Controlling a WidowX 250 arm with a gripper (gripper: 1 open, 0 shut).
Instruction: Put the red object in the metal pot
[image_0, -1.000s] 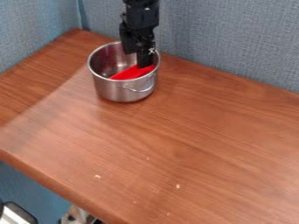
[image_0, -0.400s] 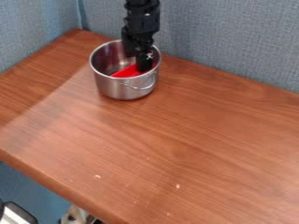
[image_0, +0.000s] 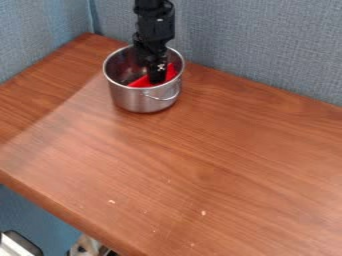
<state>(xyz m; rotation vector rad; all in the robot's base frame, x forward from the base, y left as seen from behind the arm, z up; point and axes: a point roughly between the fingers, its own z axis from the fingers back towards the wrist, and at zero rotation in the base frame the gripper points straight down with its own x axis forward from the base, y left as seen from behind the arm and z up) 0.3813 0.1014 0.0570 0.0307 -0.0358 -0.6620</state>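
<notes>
Camera view, one item: red object (image_0: 134, 76) lying inside the metal pot (image_0: 142, 95) on the wooden table (image_0: 187, 170). Gripper (image_0: 152, 66) pointing down into the pot, jaws spread. Step: reaching in to grasp the red object. Next: close the jaws on it.

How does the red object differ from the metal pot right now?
The red object is bright matte red; the metal pot is shiny silver. The red object is elongated and smaller, lying inside; the metal pot is round, upright and contains it. Both sit at the wooden table's far edge, under the hand.
</notes>
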